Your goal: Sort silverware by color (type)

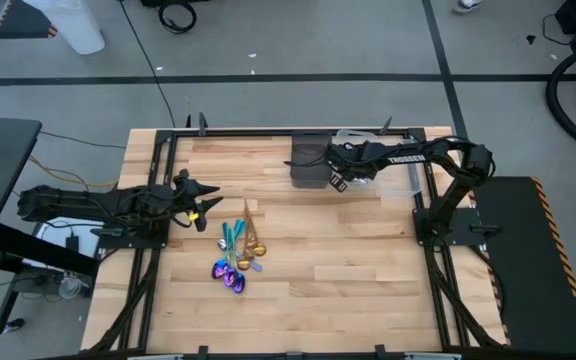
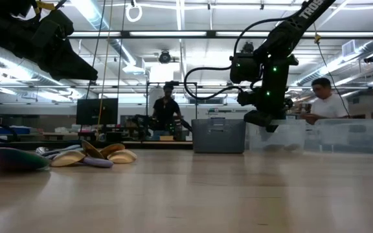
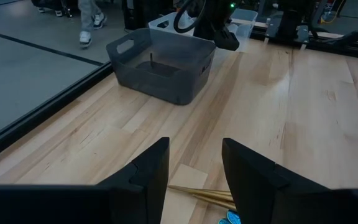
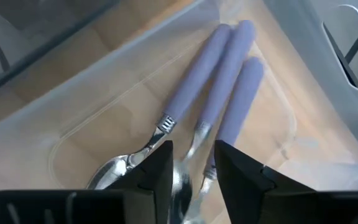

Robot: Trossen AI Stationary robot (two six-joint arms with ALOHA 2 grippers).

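You are hovering the right gripper (image 4: 191, 163), jaws parted and empty, over three lavender-handled silver spoons (image 4: 219, 84) lying below them in the clear plastic bin (image 4: 73, 140); drop-off looks done. Next calls for returning to the remaining gold, teal and iridescent silverware (image 1: 238, 250) near the waiting, open left gripper (image 1: 206, 198).

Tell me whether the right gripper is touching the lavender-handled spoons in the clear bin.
Cannot tell. In the right wrist view the right gripper hangs open right over the lavender-handled spoons, overlapping their bowls.

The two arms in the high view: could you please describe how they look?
Both are dark, jointed arms on black frames. The right arm bears white lettering along its link; the left arm has a yellow spot near its tool. Each tool ends in two blocky dark fingers.
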